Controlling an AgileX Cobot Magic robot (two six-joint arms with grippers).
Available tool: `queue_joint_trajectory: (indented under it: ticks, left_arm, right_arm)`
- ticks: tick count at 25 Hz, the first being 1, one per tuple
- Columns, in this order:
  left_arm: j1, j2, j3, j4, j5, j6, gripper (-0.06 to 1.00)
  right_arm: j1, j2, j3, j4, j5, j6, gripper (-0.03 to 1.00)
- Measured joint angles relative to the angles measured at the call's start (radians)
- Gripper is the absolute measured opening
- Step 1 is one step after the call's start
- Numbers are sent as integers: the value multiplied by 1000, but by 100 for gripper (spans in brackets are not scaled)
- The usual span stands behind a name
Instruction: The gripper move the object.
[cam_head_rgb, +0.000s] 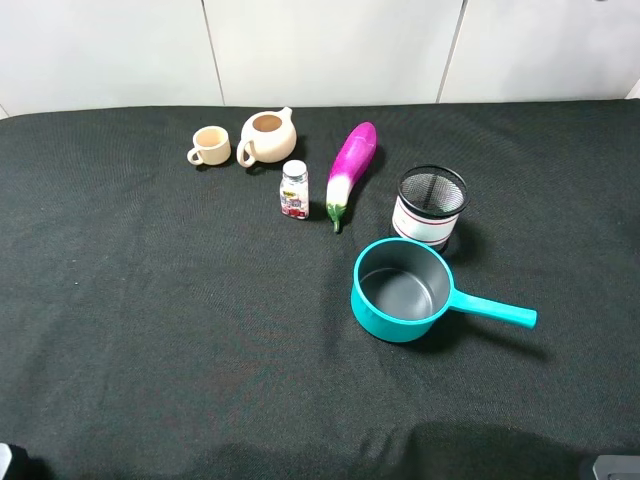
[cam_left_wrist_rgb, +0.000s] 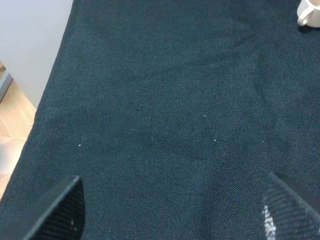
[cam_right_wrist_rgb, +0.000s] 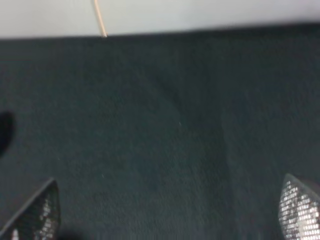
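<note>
The small clear bottle (cam_head_rgb: 294, 190) with a white cap and a red-and-yellow label stands upright on the black cloth at the back, left of the middle. It is between a beige teapot (cam_head_rgb: 267, 137) and a purple eggplant (cam_head_rgb: 350, 170). Neither wrist view shows the bottle. My left gripper (cam_left_wrist_rgb: 174, 206) is open and empty over bare cloth near the table's left edge. My right gripper (cam_right_wrist_rgb: 170, 210) is open and empty over bare cloth. Both are far from the bottle, at the front corners of the exterior high view.
A beige cup (cam_head_rgb: 210, 146) stands left of the teapot, and part of it shows in the left wrist view (cam_left_wrist_rgb: 309, 14). A black mesh cup (cam_head_rgb: 431, 205) with a white band stands right of the eggplant. A teal saucepan (cam_head_rgb: 405, 290) sits in front of the mesh cup, handle pointing right.
</note>
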Motion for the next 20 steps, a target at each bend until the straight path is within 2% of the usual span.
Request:
queue_joint_trajectory:
  ticks: [4,11,14,20]
  left_arm:
    - [0,0,0,0,0,0,71]
    - [0,0,0,0,0,0,71]
    - [0,0,0,0,0,0,71]
    - [0,0,0,0,0,0,71]
  right_arm:
    - [-44,-164,192,10,-60,1,66]
    - [-113,-559,523,18,-109,1,66]
    - [-119,-749,610,19,-112,1,66]
    - [-119,-1064,690,23,-90,24,66]
